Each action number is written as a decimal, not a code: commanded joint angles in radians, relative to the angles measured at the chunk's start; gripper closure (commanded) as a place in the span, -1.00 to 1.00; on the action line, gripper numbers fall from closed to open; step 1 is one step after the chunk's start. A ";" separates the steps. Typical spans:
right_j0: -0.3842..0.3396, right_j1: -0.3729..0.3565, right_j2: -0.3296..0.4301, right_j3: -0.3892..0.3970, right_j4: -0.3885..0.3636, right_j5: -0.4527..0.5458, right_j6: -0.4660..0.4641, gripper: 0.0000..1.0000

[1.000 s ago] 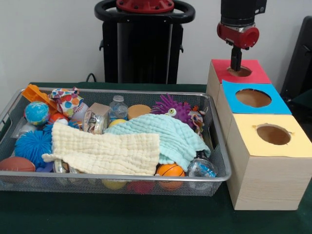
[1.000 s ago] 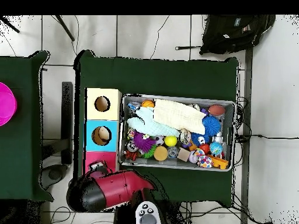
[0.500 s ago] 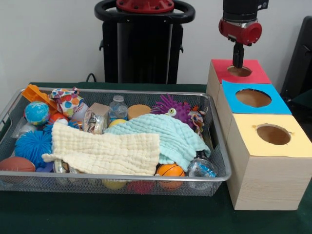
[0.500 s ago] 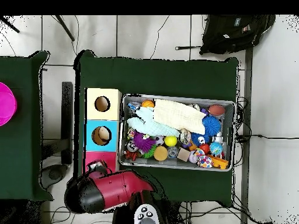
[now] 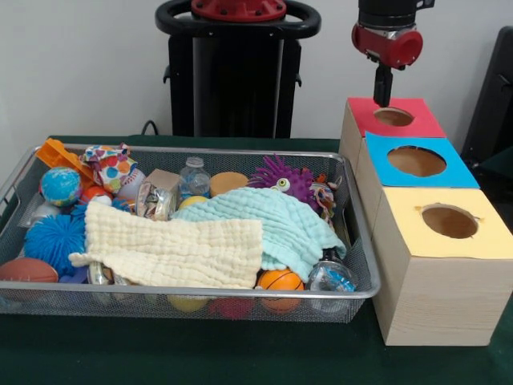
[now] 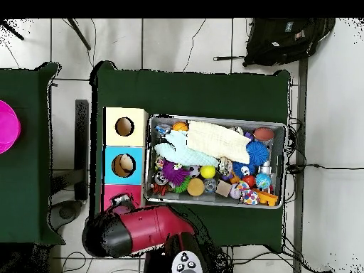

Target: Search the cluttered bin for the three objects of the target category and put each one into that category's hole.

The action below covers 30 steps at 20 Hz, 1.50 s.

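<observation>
My gripper (image 5: 382, 99) hangs above the back left edge of the red-topped box (image 5: 420, 122), a little over its round hole (image 5: 393, 117). Its fingers look pressed together with nothing held. In the overhead view the red arm (image 6: 135, 231) covers the gripper and part of the red box (image 6: 114, 193). The wire bin (image 5: 240, 292) holds a cream cloth (image 5: 172, 250) and a mint cloth (image 5: 272, 224) lying over balls, bottles and cans. Showing around them are a purple spiky toy (image 5: 284, 178), a small basketball (image 5: 280, 280), a blue spiky ball (image 5: 52, 239) and a football (image 5: 26, 269).
A blue-topped box (image 5: 457, 170) and a yellow-topped box (image 5: 417, 234) stand in a row in front of the red one, each with a round hole. In the overhead view lit wood shows inside the blue box's hole (image 6: 125, 165). A black backpack (image 6: 284, 39) lies on the floor.
The gripper has risen out of the red box's hole and shifted slightly to the left in the front view. Nothing in the bin has moved.
</observation>
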 commanded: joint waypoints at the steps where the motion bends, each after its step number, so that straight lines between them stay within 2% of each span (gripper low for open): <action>1: -0.068 0.035 0.074 -0.137 -0.062 0.107 -0.197 1.00; 18: -0.261 0.069 0.156 -0.296 -0.073 0.269 -0.283 1.00; 25: -0.356 0.102 0.203 -0.330 -0.115 0.290 -0.347 1.00; 30: -0.397 0.136 0.219 -0.345 -0.178 0.281 -0.363 1.00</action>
